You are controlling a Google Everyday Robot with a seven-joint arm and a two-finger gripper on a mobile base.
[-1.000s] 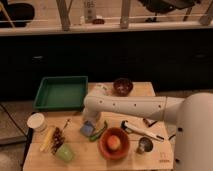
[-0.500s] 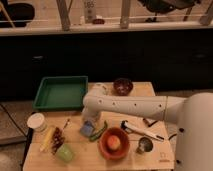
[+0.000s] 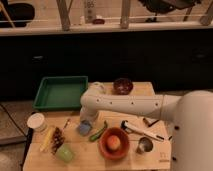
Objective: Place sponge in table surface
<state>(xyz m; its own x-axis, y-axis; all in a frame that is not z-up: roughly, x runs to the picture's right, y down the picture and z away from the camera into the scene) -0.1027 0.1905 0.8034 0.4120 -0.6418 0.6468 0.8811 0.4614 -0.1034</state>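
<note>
The sponge (image 3: 84, 128) sits at the worktop (image 3: 86, 156), just left of the green pepper (image 3: 98, 132) and directly under the tool (image 3: 85, 122) reaching down from the far side; whether the tool grips it, I cannot tell.

dim room with a dark cabinet wall (image 3: 125, 55) behind, a pale railing (image 3: 150, 26) above, grey floor (image 3: 12, 107) at left.

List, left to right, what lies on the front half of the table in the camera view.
Round white cup → light green cup → flat blue-grey sponge, with the pincer just above it → long green pepper → round orange bowl → small metal cup.
</note>
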